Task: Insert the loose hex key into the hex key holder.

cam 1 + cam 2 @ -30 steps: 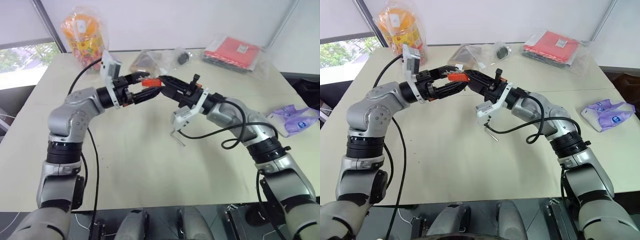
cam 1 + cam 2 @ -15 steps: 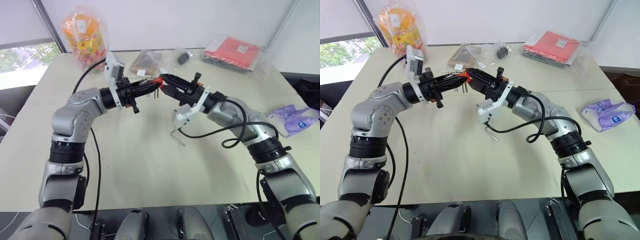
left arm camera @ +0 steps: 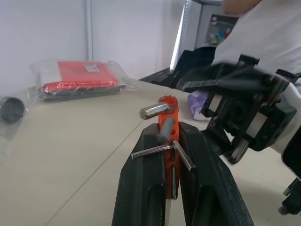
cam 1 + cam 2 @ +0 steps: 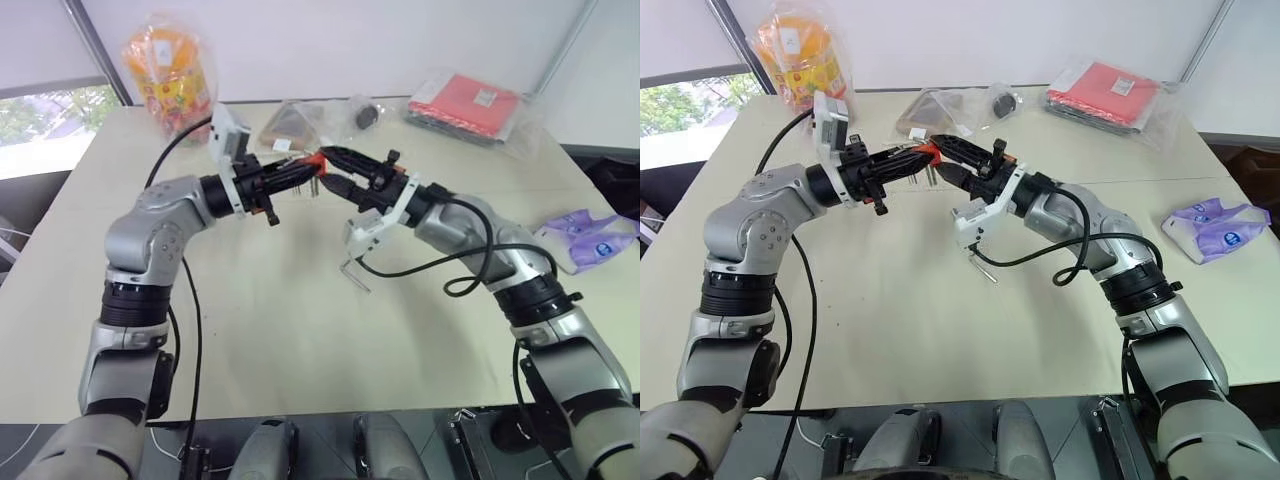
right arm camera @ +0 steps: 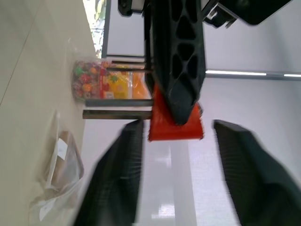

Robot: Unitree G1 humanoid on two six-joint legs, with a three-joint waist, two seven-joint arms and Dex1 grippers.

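Here, in the head views, the left gripper (image 4: 305, 172) is clamped on the small orange-red plastic hex key holder (image 4: 316, 162) above the beige table (image 4: 300, 330), while the right gripper (image 4: 337, 168) has its fingers apart beside it. The thin dark grey L-shaped loose hex key (image 4: 352, 272) lies on the table below. The left wrist view shows the holder (image 3: 167, 123) pinched between closed fingers. The right wrist view shows parted fingers (image 5: 115, 174) flanking it. Judging by this, the handover is finishing; next the right gripper must fetch the key

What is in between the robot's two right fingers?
The hex key holder, gripped by the left gripper, sits between the open right gripper fingers, touching neither, seen in the right wrist view.
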